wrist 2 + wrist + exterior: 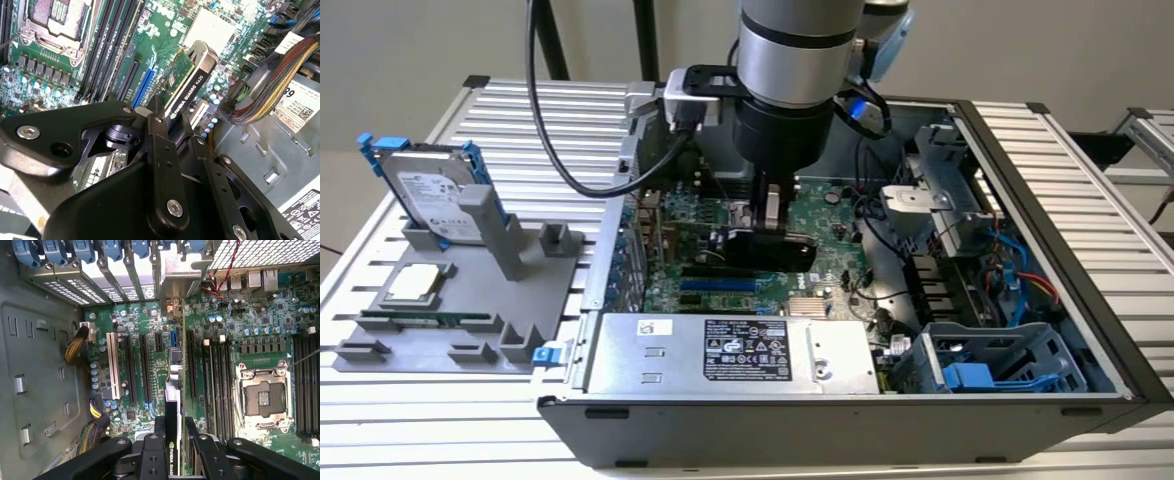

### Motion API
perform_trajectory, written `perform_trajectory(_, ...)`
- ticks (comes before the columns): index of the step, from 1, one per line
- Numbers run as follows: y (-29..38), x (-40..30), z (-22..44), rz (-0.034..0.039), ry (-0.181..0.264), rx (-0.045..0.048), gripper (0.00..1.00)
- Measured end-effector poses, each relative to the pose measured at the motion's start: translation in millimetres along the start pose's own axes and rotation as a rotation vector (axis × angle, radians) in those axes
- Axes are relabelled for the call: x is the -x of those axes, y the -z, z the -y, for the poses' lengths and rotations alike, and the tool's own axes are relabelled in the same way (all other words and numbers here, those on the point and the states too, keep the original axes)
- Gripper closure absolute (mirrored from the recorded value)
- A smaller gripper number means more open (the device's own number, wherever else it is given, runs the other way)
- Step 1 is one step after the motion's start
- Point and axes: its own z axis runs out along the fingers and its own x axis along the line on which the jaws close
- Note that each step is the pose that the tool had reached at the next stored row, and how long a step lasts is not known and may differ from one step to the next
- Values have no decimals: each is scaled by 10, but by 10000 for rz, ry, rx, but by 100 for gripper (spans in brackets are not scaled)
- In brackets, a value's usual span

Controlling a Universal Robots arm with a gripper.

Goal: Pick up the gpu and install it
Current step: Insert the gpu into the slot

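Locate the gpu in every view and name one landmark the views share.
Exterior view: the gpu hangs on edge under the gripper, above the motherboard inside the open case.
Second wrist view: the gpu juts out from between the fingers, over the board.
First wrist view: the gpu is seen edge-on between the fingers.
Shared landmark: the green motherboard.

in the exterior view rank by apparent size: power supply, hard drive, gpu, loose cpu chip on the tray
1. power supply
2. hard drive
3. gpu, partly hidden by the gripper; close to the cpu chip, so unsure
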Motion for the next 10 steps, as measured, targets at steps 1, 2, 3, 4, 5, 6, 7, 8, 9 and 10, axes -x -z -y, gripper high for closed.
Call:
perform_trajectory(1,-4,0,-4,2,-6,-1,100)
perform_trajectory(2,-8,-1,-8,2,-11,-1,100)
perform_trajectory(3,-12,-2,-13,0,-15,0,100)
perform_trajectory(4,-17,-2,-21,0,-21,0,100)
perform_trajectory(5,-25,-4,-31,1,-27,-1,100)
perform_trajectory(6,-33,-5,-43,0,-32,0,100)
perform_trajectory(7,-40,-6,-53,0,-37,0,100)
perform_trajectory(8,-48,-7,-63,0,-40,0,100)
perform_trajectory(9,-56,-9,-72,-1,-45,-1,100)
perform_trajectory(10,-66,-10,-83,-1,-50,-1,100)
